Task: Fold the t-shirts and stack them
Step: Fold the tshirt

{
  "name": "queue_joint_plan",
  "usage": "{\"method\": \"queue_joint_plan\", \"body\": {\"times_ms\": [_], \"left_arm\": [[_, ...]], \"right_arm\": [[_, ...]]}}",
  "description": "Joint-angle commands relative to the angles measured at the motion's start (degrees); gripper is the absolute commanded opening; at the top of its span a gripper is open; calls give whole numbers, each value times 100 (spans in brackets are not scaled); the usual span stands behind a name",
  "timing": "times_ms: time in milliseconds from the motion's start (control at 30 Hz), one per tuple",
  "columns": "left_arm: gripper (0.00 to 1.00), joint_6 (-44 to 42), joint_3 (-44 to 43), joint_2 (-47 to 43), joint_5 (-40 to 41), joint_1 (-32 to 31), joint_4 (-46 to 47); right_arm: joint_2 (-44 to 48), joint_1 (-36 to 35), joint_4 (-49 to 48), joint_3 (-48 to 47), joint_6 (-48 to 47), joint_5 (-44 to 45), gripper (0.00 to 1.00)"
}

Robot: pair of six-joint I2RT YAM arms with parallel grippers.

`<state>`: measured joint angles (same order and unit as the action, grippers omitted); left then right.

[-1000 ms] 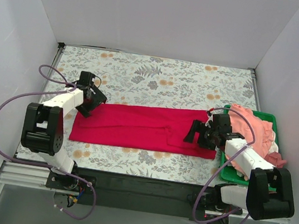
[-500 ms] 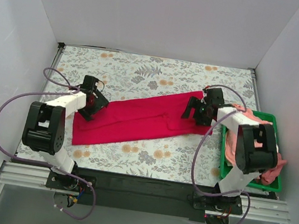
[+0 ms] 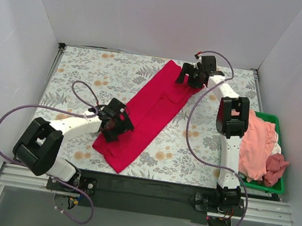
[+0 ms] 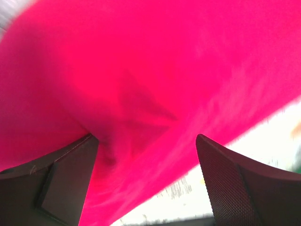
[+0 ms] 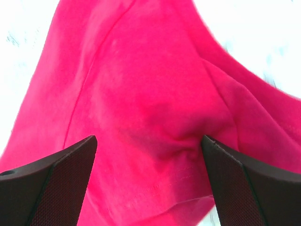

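Note:
The crimson red t-shirt [image 3: 151,110] lies as a long folded strip, running diagonally from the near left to the far right of the table. My left gripper [image 3: 116,125] is on its near end and my right gripper [image 3: 188,76] on its far end. In the left wrist view the gripper [image 4: 146,141] has its jaws apart, with red cloth [image 4: 155,80] puckered against the left finger. In the right wrist view the gripper [image 5: 149,141] also has its jaws apart over creased red cloth [image 5: 150,94]. The salmon pink t-shirt [image 3: 252,139] and the maroon-pink t-shirt [image 3: 275,165] lie in the bin.
The green plastic bin [image 3: 265,187] stands at the right edge of the floral table cover [image 3: 89,69]. White walls close in the left, back and right sides. The right arm reaches far across, past the bin, to the back.
The red strip has swung from lying left to right to lying diagonally. My left gripper has moved nearer and rightward with its end, and my right gripper far back and leftward with the other end.

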<state>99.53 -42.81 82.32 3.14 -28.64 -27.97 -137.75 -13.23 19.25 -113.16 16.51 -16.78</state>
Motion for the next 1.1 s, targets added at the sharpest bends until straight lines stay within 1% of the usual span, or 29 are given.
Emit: {"method": "queue_joint_plan", "body": {"times_ms": [0, 33, 67, 100, 133, 167, 233, 300, 400, 567, 633, 700, 800, 833, 867, 900, 967, 1000, 1033, 1067], "left_arm": [[85, 575, 483, 143, -1033, -650, -43], [86, 612, 475, 239, -1043, -938, 62], [86, 621, 440, 319, -1043, -1072, 141], [86, 621, 266, 406, -1008, -1212, 221], [86, 621, 177, 503, -904, -1492, 221], [87, 603, 54, 721, -868, -1626, 256], [87, 647, -245, 960, -736, -2002, 265], [87, 691, -412, 1250, -692, -2188, 292], [88, 665, -781, 1566, -665, -2461, 283], [88, 568, -1150, 1638, -491, -2796, 161], [88, 559, -1247, 1481, -384, -2874, 46], [88, 542, -1353, 1287, -52, -2954, -112], [88, 402, -1414, 813, 248, -2998, -305], [88, 349, -1423, 690, 345, -3007, -376], [88, 357, -1458, 419, 485, -3007, -689], [88, 357, -1502, 286, 756, -3007, -849], [89, 366, -1494, -196, 1047, -3007, -1322], [90, 418, -1415, -391, 1162, -3007, -1447], [91, 462, -1345, -567, 1311, -3007, -1536], [92, 471, -1257, -725, 1330, -3007, -1676]], "right_arm": [[-945, -170, 1029, -705, -157, -326, 98], [-1120, -206, 1011, -1090, -44, -396, 98], [-1218, -293, 1002, -1285, -8, -423, 98], [-1315, -337, 994, -1470, 27, -449, 98], [-1498, -372, 967, -1837, 54, -476, 98], [-1544, -451, 793, -1910, 167, -476, 98], [-1562, -522, 477, -1850, 317, -572, 98], [-1553, -575, 169, -1665, 528, -546, 98], [-1614, -619, 1, -1709, 633, -537, 98], [-1457, -619, -26, -1806, 581, -283, 98], [-1186, -619, -26, -1788, 485, -55, 98], [-843, -619, -26, -1797, 432, 60, 98], [-473, -619, -26, -1858, 300, 104, 98], [-185, -610, -26, -1850, 239, 61, 98], [-25, -610, -17, -1806, 64, 17, 98], [333, -610, -9, -1727, -24, -36, 98], [730, -601, 79, -1359, -339, -2, 98], [1176, -610, 140, -1209, -394, 86, 98], [1407, -610, 158, -1034, -464, 261, 98], [1644, -610, 176, -571, -534, 306, 98]]}}
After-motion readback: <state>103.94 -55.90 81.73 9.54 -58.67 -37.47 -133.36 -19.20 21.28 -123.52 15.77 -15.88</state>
